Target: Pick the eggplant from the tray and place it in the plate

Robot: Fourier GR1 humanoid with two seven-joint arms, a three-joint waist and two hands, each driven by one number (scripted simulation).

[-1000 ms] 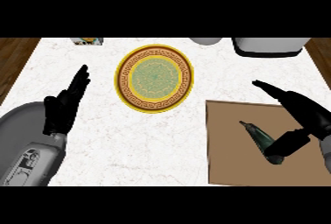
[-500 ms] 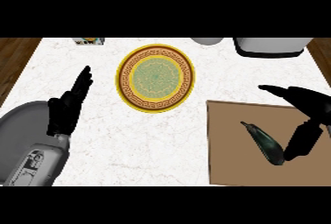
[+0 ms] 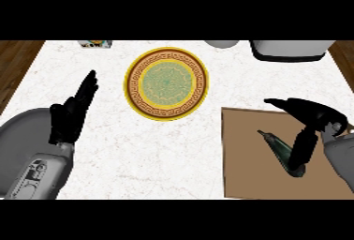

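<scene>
A dark green eggplant point(image 3: 278, 149) lies lengthwise on the brown tray point(image 3: 252, 180) at the right of the counter. My right hand point(image 3: 313, 118) hovers over it, open. Its fingers point(image 3: 282, 102) reach out above the eggplant's stem end, and its thumb point(image 3: 301, 151) hangs down along the eggplant's right side, hiding part of it. I cannot tell whether the thumb touches it. The round plate point(image 3: 133, 85), yellow-rimmed with a green patterned centre, sits on the counter up and to the left of the tray. My left hand point(image 3: 71, 114) rests open at the left, fingers straight.
A white container point(image 3: 287, 49) with a dark base stands at the back right, above the tray. A pale round object point(image 3: 221, 44) sits beside it. A small box point(image 3: 95, 44) is at the back left. Wooden floor shows past both side edges of the counter.
My right hand has sunk closer over the eggplant, and its thumb now lies along the eggplant's side. The eggplant has not moved. The left hand is almost where it was.
</scene>
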